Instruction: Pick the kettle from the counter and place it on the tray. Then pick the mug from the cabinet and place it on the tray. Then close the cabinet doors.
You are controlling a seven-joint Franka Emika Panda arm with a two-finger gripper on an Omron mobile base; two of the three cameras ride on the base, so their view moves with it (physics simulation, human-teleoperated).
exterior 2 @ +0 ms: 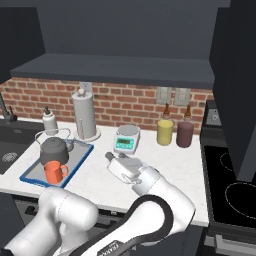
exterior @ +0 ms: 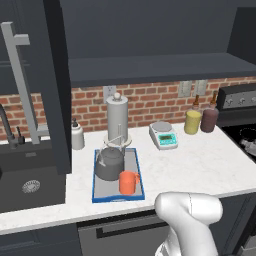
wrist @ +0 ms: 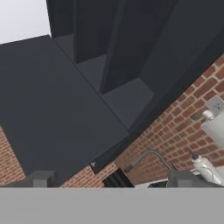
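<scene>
Tray status first: the flat grey rectangular tray with the raised blue rim (exterior: 139,175) lies on the white speckled stone counter (exterior: 200,165), just right of the black sink (exterior: 30,187). On it stand the squat dark grey kettle with the thin wire handle (exterior: 109,163), at the far half, and the small orange cylindrical mug (exterior: 128,182), at the near right corner, just beside the kettle; whether they touch I cannot tell. Behind the tray rises a tall grey paper-towel cylinder (exterior: 117,120), with a small white soap bottle (exterior: 77,135) to its left. Further right along the brick wall: a white kitchen scale with a green display (exterior: 163,135), a yellow jar (exterior: 192,121) and a dark maroon jar (exterior: 209,119). The dark navy-grey wall cabinet (exterior: 150,67) is open above the counter: its left door (exterior: 57,85) stands swung out, edge-on, with a long silver-grey bar handle (exterior: 20,82) beside it; in the right base view the right door (exterior 2: 235,90) hangs open over the black stove (exterior 2: 235,185). My pincer (exterior 2: 111,157) is in the air in front of the counter, well short of the scale and well right of the tray, holding nothing; in the hand view its two dark tips (wrist: 41,179) stand wide apart, pointed up at the cabinet underside and shelf.
</scene>
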